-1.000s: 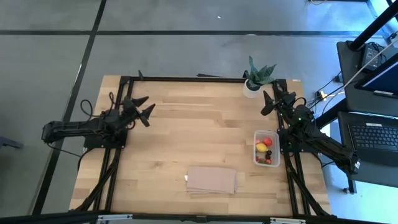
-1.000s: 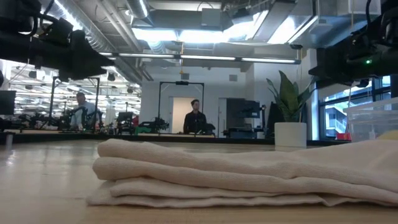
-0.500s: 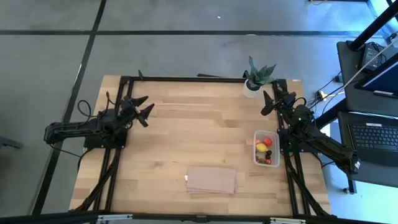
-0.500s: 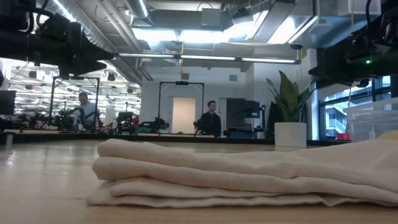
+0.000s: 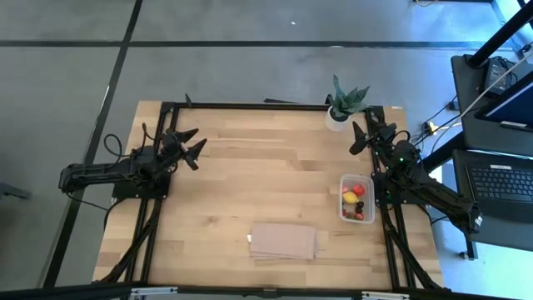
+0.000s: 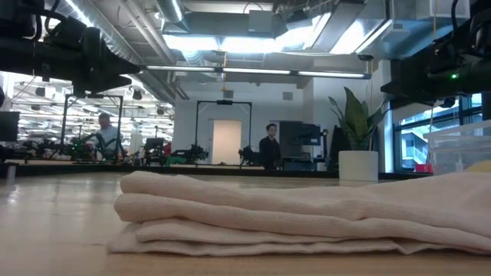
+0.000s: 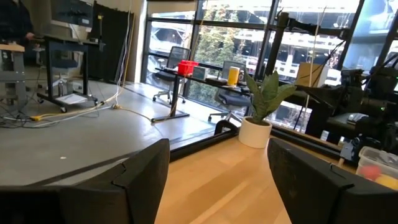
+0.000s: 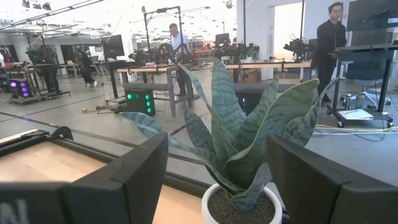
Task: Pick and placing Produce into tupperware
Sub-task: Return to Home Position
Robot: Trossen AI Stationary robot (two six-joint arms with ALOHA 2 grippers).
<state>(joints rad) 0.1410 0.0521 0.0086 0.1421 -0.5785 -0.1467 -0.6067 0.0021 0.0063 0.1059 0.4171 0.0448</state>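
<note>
The clear tupperware (image 5: 357, 198) sits on the table near its right edge, holding the produce (image 5: 354, 200): red pieces, a yellow one and dark berries. It also shows in the left wrist view as tupperware (image 7: 378, 167) with a red piece inside. My left gripper (image 5: 191, 144) hovers open over the table's left side, raised and pointing toward the far right. My right gripper (image 5: 371, 132) hovers open near the far right corner, pointing at the potted plant. Both hold nothing.
A spiky green plant in a white pot (image 5: 342, 104) stands at the far right corner, right before my right gripper. A folded tan cloth (image 5: 284, 241) lies near the near edge, filling the low view. Bare wood spans the table's middle. People stand in the room beyond.
My left arm rose slightly and then held still. A person in the background walked to the right across the room. Nothing on the table moved.
</note>
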